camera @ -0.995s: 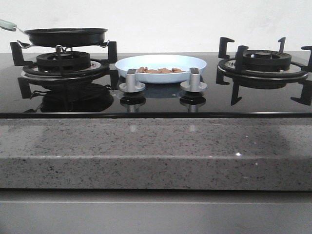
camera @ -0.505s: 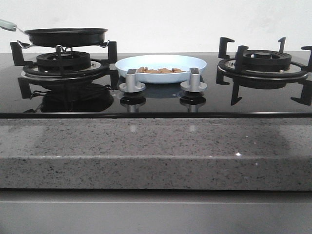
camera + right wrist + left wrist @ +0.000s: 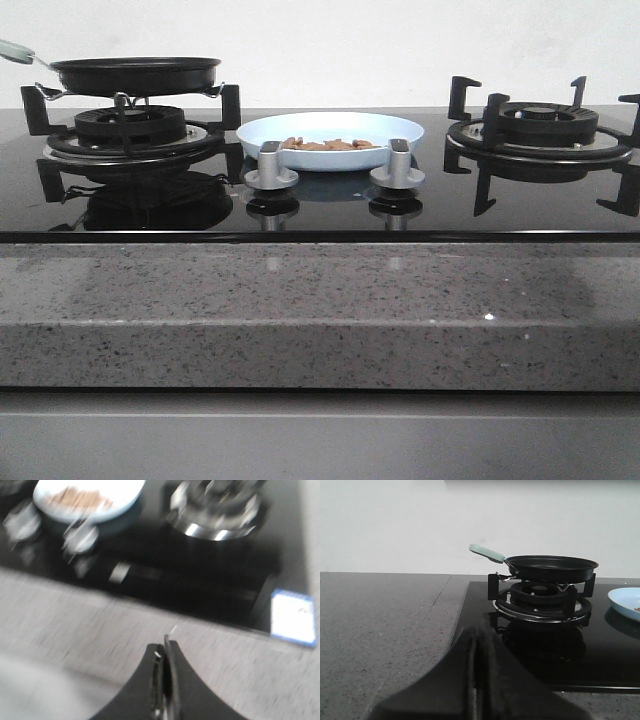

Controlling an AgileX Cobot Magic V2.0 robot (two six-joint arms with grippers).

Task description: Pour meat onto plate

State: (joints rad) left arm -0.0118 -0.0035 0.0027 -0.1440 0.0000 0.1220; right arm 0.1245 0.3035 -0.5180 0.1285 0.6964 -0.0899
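Observation:
The pale blue plate (image 3: 330,138) sits on the black glass hob between the two burners, with the light-brown meat (image 3: 325,144) heaped in it. Both also show, blurred, in the right wrist view: the plate (image 3: 120,500) and the meat (image 3: 80,497). The plate's edge shows in the left wrist view (image 3: 624,602). The black frying pan (image 3: 135,72) with a pale handle rests on the left burner, also in the left wrist view (image 3: 551,567). My left gripper (image 3: 479,630) is shut and empty over the counter edge. My right gripper (image 3: 165,647) is shut and empty above the grey counter.
Two silver knobs (image 3: 270,165) (image 3: 398,165) stand in front of the plate. The right burner (image 3: 540,130) has tall black grate prongs. A grey speckled stone counter (image 3: 320,310) runs along the front. A blue-edged label (image 3: 292,617) lies on the hob corner.

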